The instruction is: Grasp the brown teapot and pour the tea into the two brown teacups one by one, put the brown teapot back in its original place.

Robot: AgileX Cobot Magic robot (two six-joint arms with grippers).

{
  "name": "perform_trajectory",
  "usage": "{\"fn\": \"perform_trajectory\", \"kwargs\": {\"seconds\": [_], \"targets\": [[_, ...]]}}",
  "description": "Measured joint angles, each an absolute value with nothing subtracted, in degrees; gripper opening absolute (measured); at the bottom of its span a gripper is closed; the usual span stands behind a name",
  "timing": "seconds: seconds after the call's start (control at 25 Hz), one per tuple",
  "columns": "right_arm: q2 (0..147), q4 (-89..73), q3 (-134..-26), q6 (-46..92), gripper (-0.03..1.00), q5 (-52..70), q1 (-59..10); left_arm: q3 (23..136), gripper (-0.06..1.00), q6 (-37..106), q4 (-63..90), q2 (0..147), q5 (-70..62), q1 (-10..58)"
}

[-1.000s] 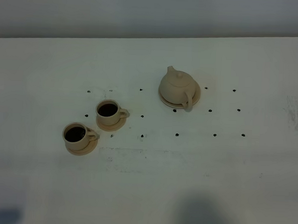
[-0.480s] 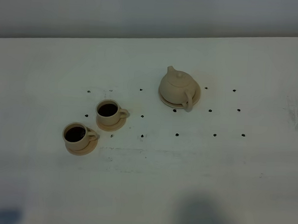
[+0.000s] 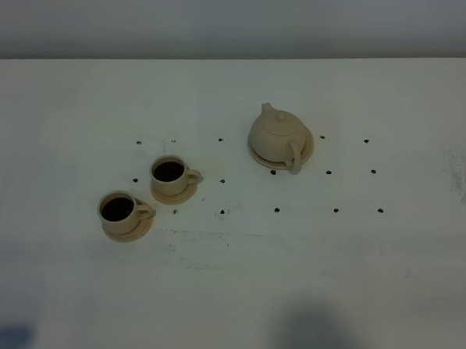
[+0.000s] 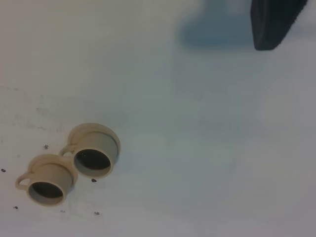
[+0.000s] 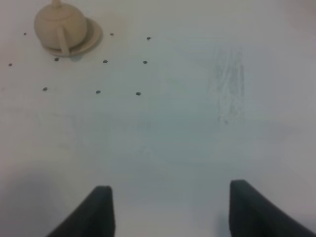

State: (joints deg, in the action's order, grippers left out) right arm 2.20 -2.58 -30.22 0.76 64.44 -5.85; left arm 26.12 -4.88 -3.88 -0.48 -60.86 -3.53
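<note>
Through the right wrist camera you had the right end effector [image 5: 168,210] standing open, its two dark fingers [image 5: 94,212] spread wide apart with bare white desk [image 5: 173,138] showing between them and nothing held. Well away from it sat the brown teapot [image 5: 60,25], upright with its loop handle turned toward the camera, resting on its round tan coaster [image 5: 91,37], whose rim showed on one side. Small dark dots [image 5: 98,92] were scattered over the desk near the pot, and a faint grey scuff [image 5: 228,84] marked the surface farther off.
</note>
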Motion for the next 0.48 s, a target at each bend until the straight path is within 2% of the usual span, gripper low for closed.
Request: {"fn": "perform_trajectory", "kwargs": {"seconds": [0.48], "targets": [[2.12, -0.75, -30.22, 0.76, 0.49, 64.44, -5.85, 26.12, 0.43, -4.88, -3.88, -0.48, -60.86, -3.53]]}}
